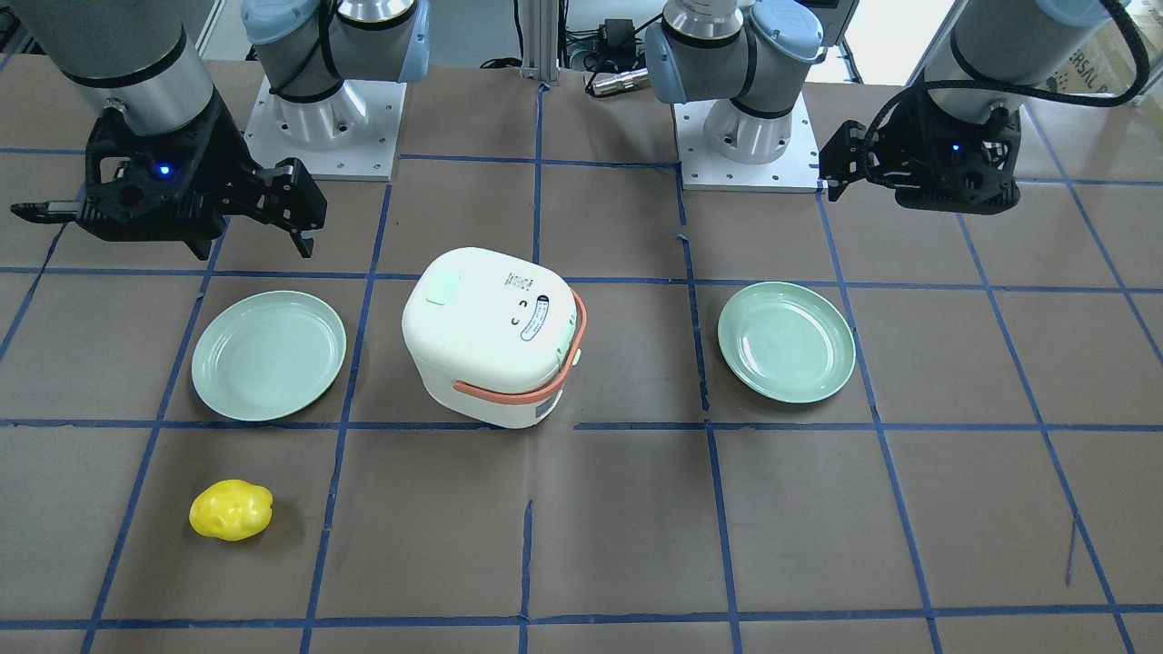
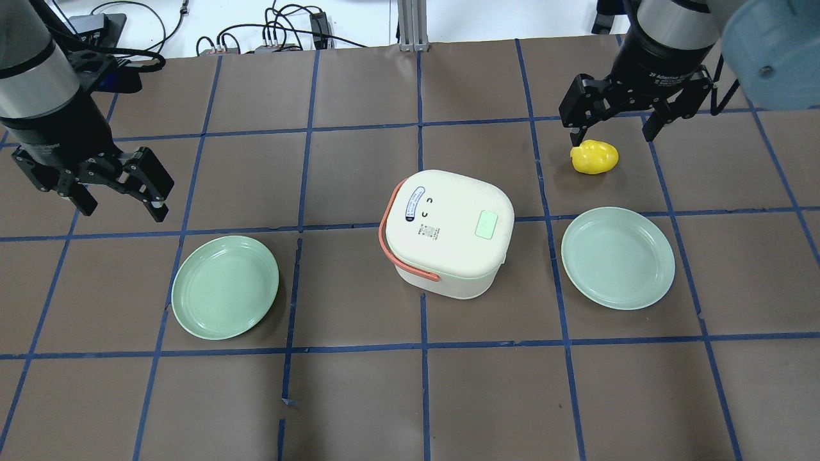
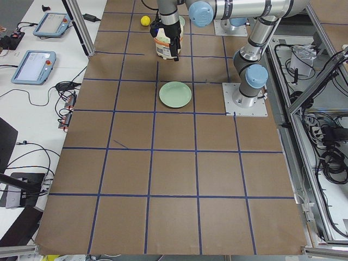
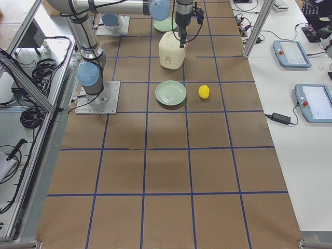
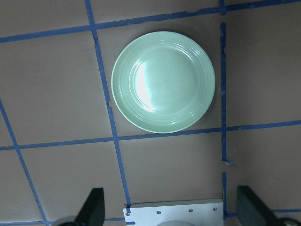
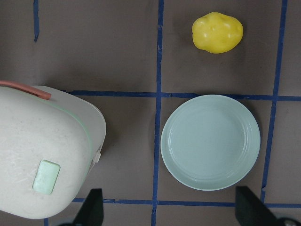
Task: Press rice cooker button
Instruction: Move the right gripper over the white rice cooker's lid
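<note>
The right hand [image 2: 612, 134] hangs spread wide above the worktop [image 2: 359, 397], toward its far right corner. Its fingertips [image 6: 95, 207] show only as dark stubs at the bottom corners of the right wrist view. The left hand [image 2: 123, 208] is spread too, near the left edge; the front-facing view shows it side-on, so its spread is hard to judge there.

Both hands are well apart from the rice cooker [image 2: 448, 234]. It stands closed mid-worktop, halfway between the left and right edges, with its pale green button [image 2: 486, 225] on the right part of the lid. The salmon handle [image 1: 509, 393] lies folded along the cooker's left side.

The right wrist view takes in the button, the right plate [image 6: 210, 142] and a yellow lump [image 6: 217, 32], but crops the cooker. The left wrist view holds the left plate [image 5: 163, 81] and a strip of metal base plate [image 5: 174, 212]. In both side views an arm covers part of the cooker. The lid's label [image 2: 414, 203] is too small to read.
</note>
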